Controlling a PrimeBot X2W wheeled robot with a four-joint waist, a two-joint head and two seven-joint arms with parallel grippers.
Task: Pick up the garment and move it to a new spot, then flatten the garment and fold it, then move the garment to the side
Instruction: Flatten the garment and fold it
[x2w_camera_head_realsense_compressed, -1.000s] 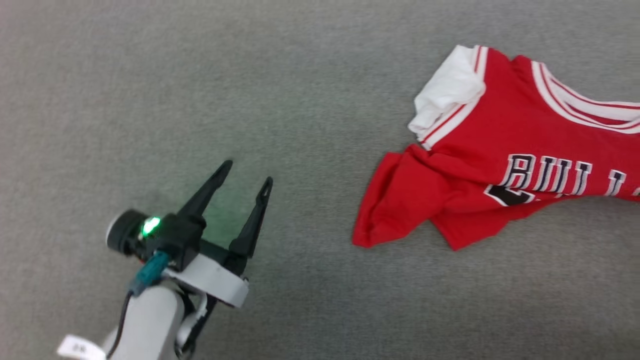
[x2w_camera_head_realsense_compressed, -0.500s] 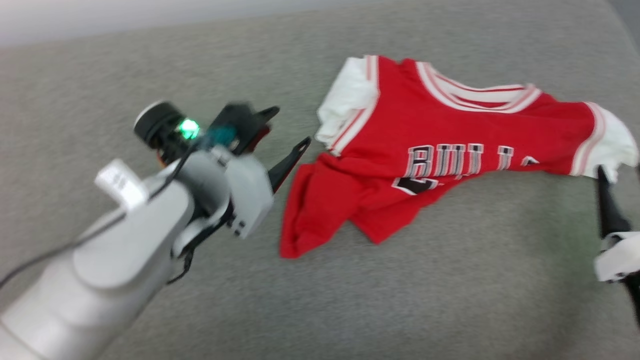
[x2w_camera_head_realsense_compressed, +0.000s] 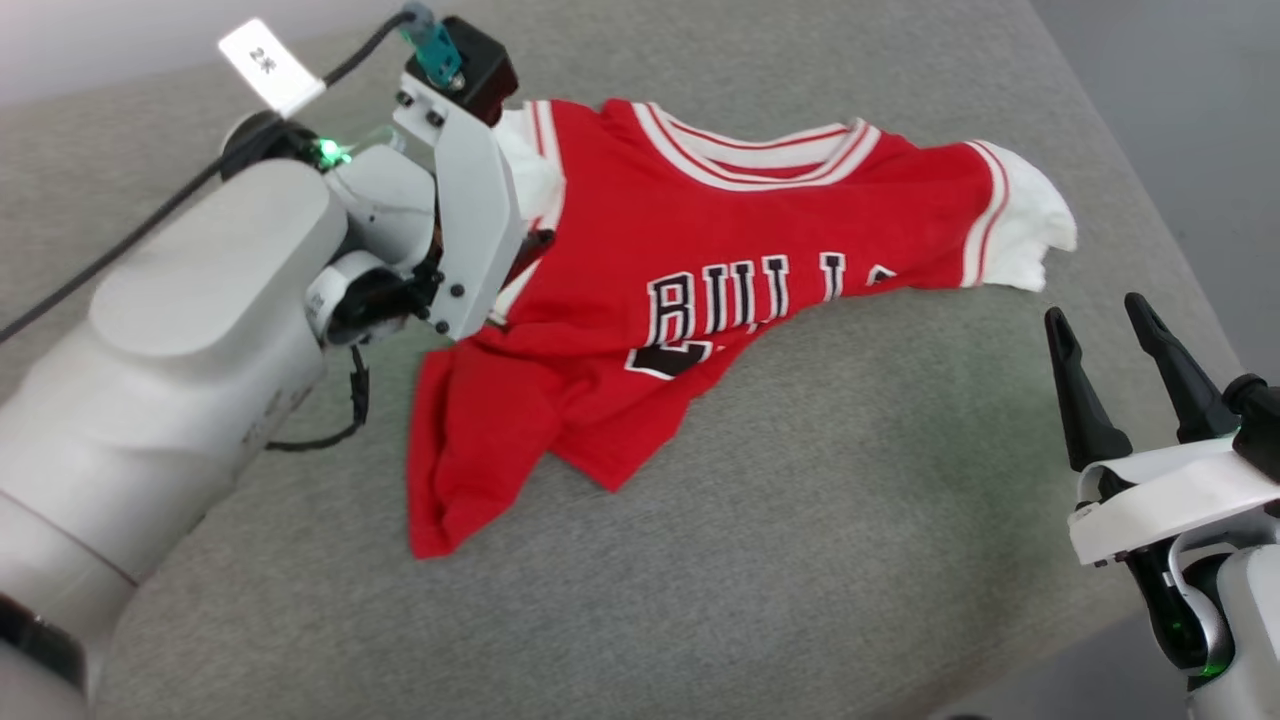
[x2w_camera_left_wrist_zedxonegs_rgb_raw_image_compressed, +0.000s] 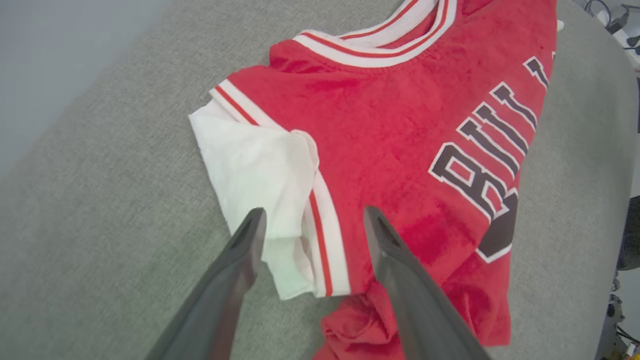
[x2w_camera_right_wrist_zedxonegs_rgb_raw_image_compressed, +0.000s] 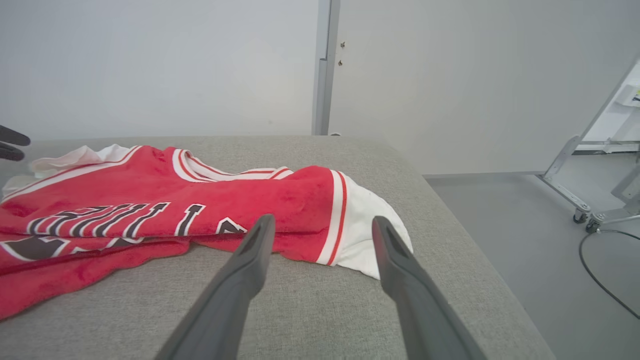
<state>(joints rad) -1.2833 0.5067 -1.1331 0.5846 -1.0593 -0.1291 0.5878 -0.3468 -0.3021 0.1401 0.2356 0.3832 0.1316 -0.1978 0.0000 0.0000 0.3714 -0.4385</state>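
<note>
Left gripper (x2w_camera_left_wrist_zedxonegs_rgb_raw_image_compressed: 314, 212): two long dark fingers, spread wide, tipped downward off a raised pale grey forearm (x2w_camera_head_realsense_compressed: 200, 300). Right gripper (x2w_camera_head_realsense_compressed: 1095, 310): same dark fingers, spread wide, pointing forward.

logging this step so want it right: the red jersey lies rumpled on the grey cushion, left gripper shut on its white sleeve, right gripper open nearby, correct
Not quite. The left gripper is open, not shut: the left wrist view shows its fingers spread over the white sleeve of the garment. The rest stands, right gripper open nearby.
</note>
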